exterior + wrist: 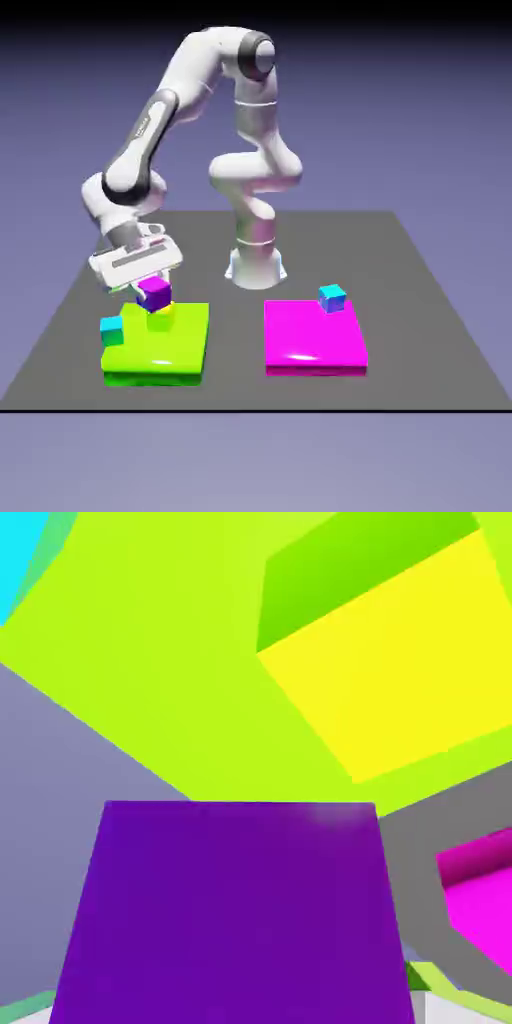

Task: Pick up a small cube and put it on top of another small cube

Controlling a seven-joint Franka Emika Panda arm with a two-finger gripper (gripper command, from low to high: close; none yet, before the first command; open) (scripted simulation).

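Purple cube [154, 293] held in the gripper [150, 288] just above the yellow cube [160, 319].

Exterior view: at left of centre the gripper is closed on the purple cube, over the green slab [160, 348]; a cyan cube [112, 330] sits on that slab's left edge, and the magenta slab [314, 336] lies at right. Hand view: the purple cube [232, 912] fills the lower frame and hides the fingertips; the yellow cube [395, 662] shows at upper right.

1. Backdrop [440, 120]: plain blue-violet, darker twd top, no walls or windows visible.
2. Table [420, 300]: flat dark grey top, matte.
3. Light: even, soft, w/ faint shadows.
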